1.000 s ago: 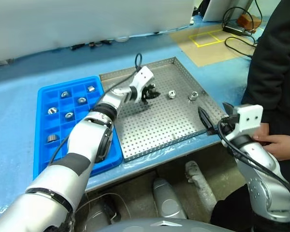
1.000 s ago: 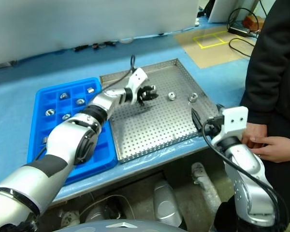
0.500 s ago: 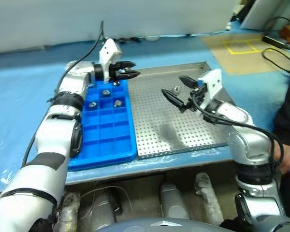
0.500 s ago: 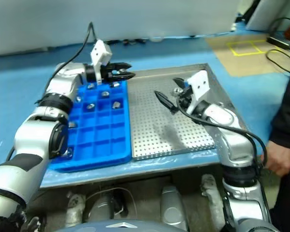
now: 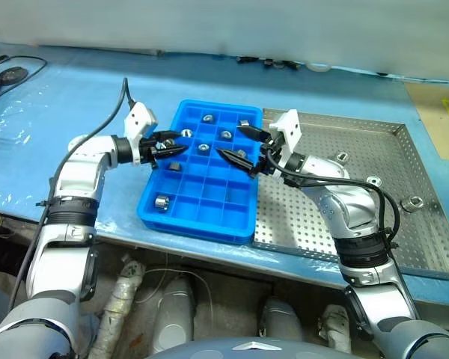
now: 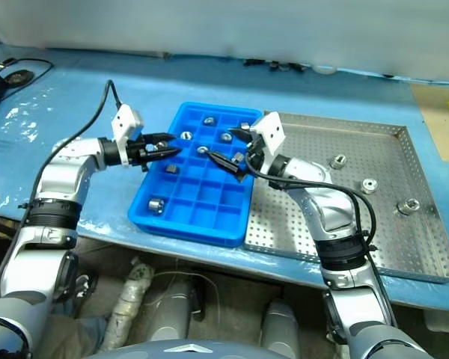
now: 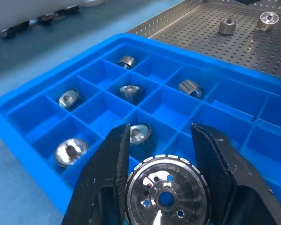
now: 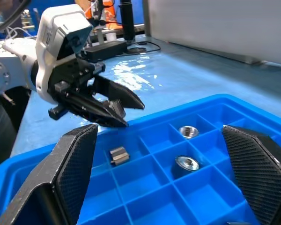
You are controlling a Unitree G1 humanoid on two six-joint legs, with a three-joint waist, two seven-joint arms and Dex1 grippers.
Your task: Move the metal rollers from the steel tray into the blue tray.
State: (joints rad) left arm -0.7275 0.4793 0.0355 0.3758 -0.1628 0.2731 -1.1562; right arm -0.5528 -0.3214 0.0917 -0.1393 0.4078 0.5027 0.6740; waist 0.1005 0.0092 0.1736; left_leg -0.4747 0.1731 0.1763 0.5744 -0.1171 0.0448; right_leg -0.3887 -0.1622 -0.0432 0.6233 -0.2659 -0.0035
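The left gripper [image 7: 161, 183] pinches a metal roller [image 7: 163, 194] over the blue tray [image 5: 232, 224]. The right gripper [image 5: 243, 146] hovers close opposite, spread wide and empty. Three rollers [image 5: 372, 181] wait on the steel tray [image 5: 426, 247]. Released off-centre, the roller could land on a divider or a filled cell; the grippers could clash.

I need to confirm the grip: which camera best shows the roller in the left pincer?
The left wrist view: the roller sits large between the black fingers, face on. In the head views it is a small glint in the left pincer.
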